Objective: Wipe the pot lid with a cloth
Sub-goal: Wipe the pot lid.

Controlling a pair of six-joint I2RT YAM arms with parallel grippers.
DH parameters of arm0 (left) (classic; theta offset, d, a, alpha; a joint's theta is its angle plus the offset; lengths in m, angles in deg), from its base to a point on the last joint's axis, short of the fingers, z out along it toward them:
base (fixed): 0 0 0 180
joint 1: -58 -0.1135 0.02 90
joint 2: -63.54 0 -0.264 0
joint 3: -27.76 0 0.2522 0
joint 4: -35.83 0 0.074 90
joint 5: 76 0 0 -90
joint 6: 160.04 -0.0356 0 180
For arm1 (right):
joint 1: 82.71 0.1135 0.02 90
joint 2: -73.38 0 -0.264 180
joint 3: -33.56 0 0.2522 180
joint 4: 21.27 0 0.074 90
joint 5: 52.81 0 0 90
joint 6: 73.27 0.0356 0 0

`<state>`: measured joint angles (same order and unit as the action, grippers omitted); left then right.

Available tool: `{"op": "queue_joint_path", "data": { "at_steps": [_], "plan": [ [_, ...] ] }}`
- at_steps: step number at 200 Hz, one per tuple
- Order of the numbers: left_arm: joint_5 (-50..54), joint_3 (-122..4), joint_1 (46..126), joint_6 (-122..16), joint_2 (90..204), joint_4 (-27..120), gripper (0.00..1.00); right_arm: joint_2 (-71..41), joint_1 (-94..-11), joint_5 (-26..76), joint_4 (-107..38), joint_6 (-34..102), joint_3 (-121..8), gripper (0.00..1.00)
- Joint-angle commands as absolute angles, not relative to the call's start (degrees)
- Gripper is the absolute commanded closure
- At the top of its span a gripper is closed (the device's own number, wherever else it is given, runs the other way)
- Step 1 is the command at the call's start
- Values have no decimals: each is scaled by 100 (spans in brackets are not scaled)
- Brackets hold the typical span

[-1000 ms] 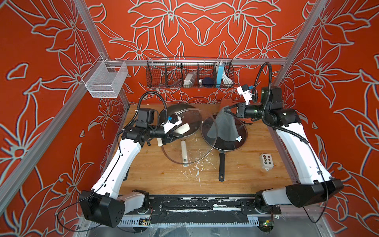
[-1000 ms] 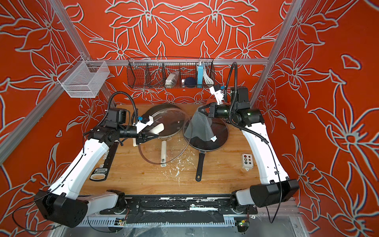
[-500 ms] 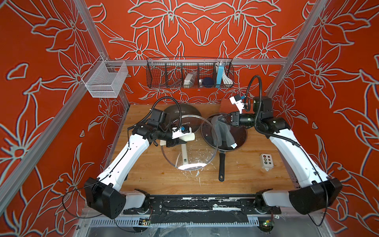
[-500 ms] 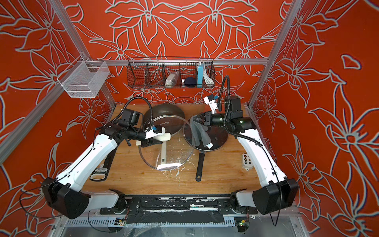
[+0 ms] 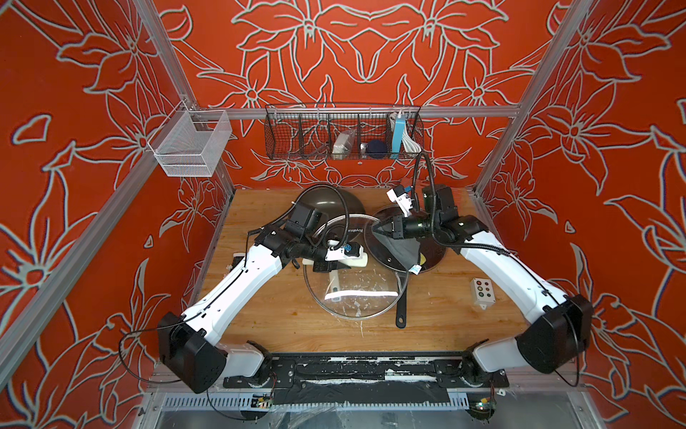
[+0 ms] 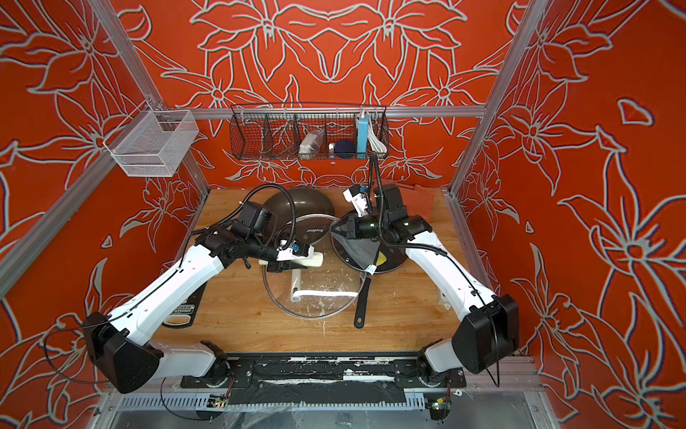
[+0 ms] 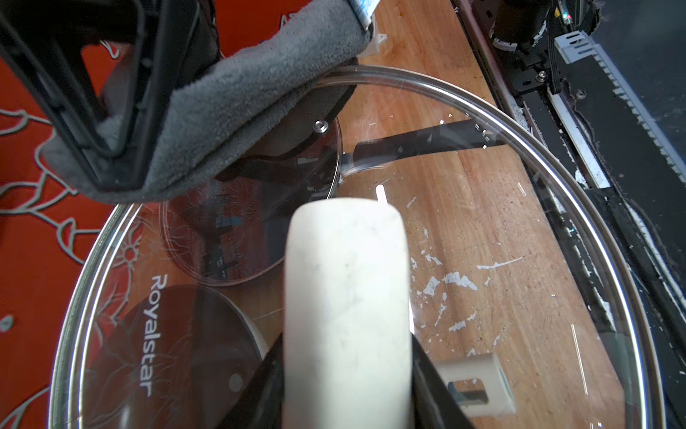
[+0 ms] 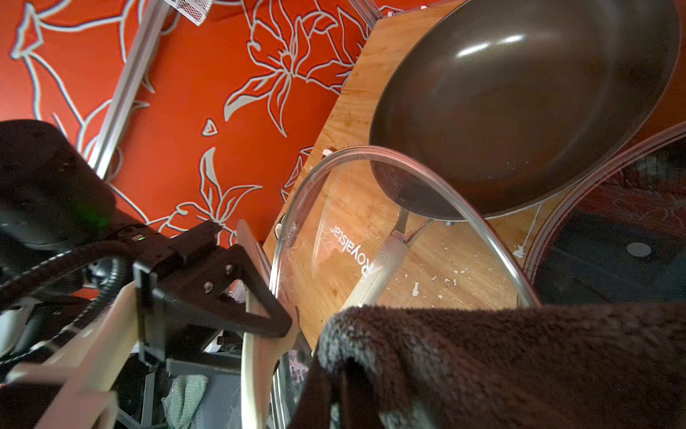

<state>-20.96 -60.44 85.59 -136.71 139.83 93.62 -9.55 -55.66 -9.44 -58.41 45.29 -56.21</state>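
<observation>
Pot lid [image 5: 356, 301] held tilted over table [image 5: 260, 315] centre, its cream handle [image 7: 345, 297] clamped between left gripper [image 5: 343, 263] jaws. Cloth [image 5: 399, 247] pinched by right gripper [image 5: 382, 231], draped against lid rim at 2 o'clock. Wok [image 5: 326, 198] seen at 12 o'clock behind lid.

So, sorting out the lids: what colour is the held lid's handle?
Cream-white; the handle shows best in the left wrist view.

Two lids [image 5: 356, 301] [image 5: 432, 260]; two pans [image 5: 326, 202] [image 5: 402, 308]; one cloth [image 5: 399, 249]
</observation>
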Motion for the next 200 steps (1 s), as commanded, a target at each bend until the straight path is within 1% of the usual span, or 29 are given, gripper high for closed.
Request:
{"op": "queue_joint_path", "data": {
  "at_steps": [1,62,123,200],
  "plan": [
    [-2603,-6352,8696,-13968,13798,8529,100,-1109,-5409,-641,-5533,4293,-5601,100],
    [-2573,-6388,8970,-14130,13978,8460,100,-1522,-5014,-587,-5174,4276,-5814,100],
    [-2684,-6291,9113,-14072,14022,8121,100,-2289,-4548,-526,-4740,4317,-6337,100],
    [-2837,-6186,9131,-13946,13943,7808,100,-3124,-4248,-1071,-4302,4560,-7162,100]
  ]
}}
